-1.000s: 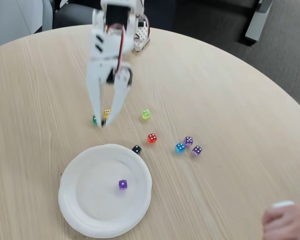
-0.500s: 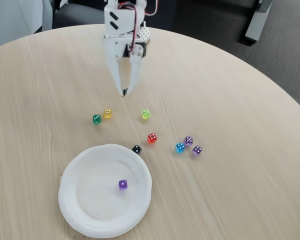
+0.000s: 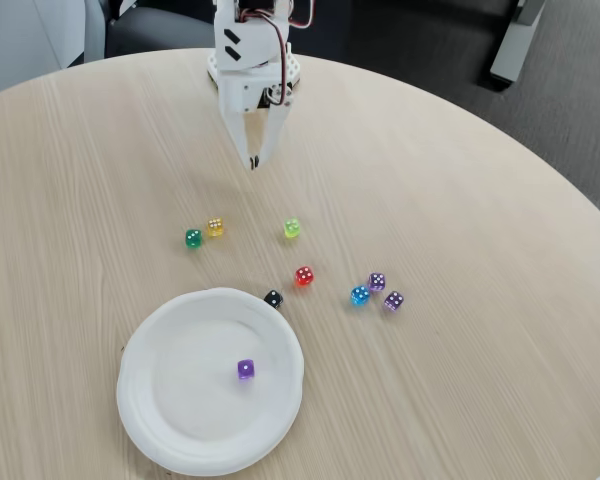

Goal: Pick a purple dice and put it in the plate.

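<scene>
Since the prior frame your white gripper (image 3: pixel 252 163) is retreating, fingers nearly closed and empty; tiny, hard, slippery violet translucent die (image 3: pixel 245 369) is lying in white paper plate (image 3: pixel 140 400); pinch opposite flat faces.

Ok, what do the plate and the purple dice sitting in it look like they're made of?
The plate looks like matte white paper or pressed pulp: no shine, a soft raised rim with a slightly uneven edge; thin foam can't be ruled out. The purple dice looks like translucent coloured plastic, probably acrylic: deep violet that lets light through, glossy faces, white pips.
</scene>
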You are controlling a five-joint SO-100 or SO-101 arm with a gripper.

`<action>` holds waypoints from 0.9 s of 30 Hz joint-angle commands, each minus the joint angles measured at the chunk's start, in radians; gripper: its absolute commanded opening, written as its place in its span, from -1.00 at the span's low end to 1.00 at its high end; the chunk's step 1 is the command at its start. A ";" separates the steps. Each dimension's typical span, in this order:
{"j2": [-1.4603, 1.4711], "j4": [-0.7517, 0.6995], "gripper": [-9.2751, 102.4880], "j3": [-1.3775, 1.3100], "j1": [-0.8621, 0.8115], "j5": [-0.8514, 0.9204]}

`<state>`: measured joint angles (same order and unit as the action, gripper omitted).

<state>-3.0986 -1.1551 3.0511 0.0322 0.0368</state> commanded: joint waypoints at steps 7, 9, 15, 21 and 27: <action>-0.061 -0.011 -0.83 0.003 0.005 -0.037; -0.061 -0.011 -0.83 0.003 0.005 -0.052; -0.061 -0.011 -0.83 0.005 0.003 -0.084; -0.061 -0.011 -0.83 0.005 -0.008 -0.227; -0.061 -0.011 -0.82 0.005 -0.008 -0.273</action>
<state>-3.1539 -1.1643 3.0618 0.0276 -0.2255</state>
